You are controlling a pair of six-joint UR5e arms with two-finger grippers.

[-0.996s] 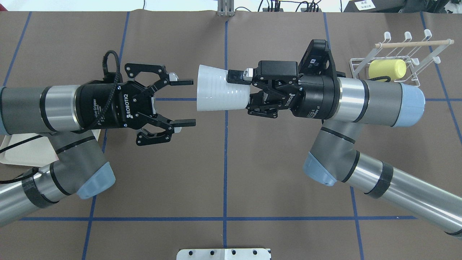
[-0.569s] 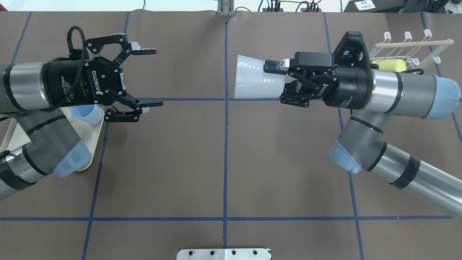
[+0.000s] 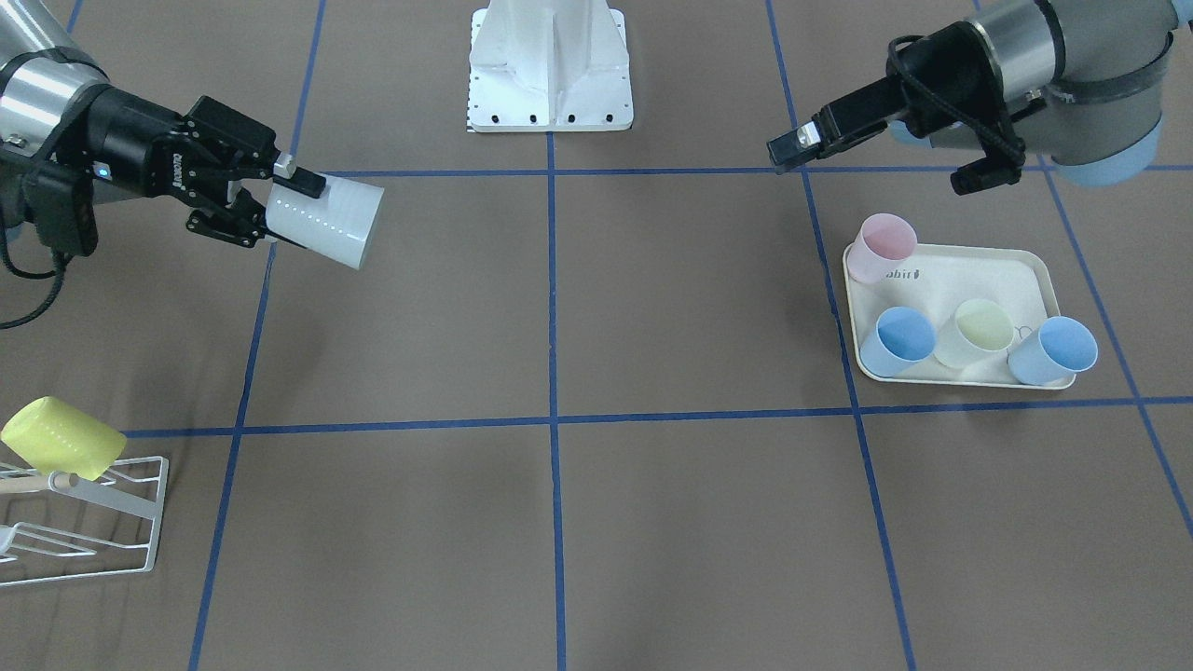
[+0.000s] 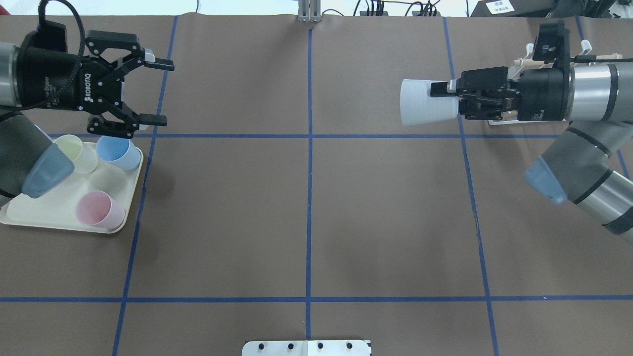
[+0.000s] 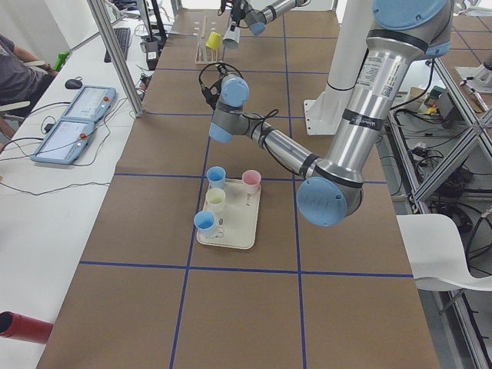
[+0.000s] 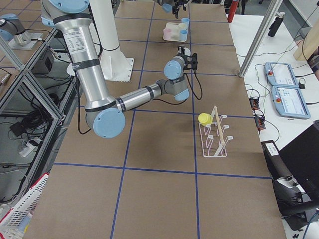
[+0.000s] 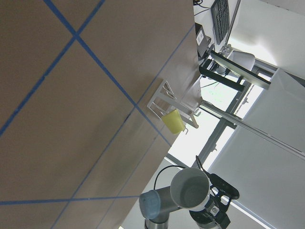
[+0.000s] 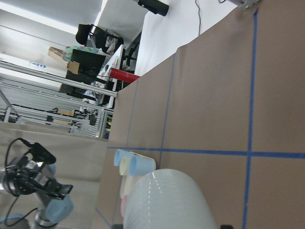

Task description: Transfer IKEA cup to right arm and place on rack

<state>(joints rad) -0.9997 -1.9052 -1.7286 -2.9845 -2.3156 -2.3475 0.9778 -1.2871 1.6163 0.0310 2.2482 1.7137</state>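
Left arm (image 4: 20, 148) at the far left edge, wrist level. The left gripper (image 4: 163, 92) points inward, its fingers (image 4: 159, 64) spread wide with nothing between them. Right arm (image 4: 593, 99) bent at the elbow, forearm level. The right gripper (image 4: 443, 101) points inward, clamped on the narrow end of a white cup (image 4: 420, 103) held sideways in the air.

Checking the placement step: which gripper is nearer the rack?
Right. The right gripper, shut on the cup, is close to the rack; the left gripper is across the table by the tray.
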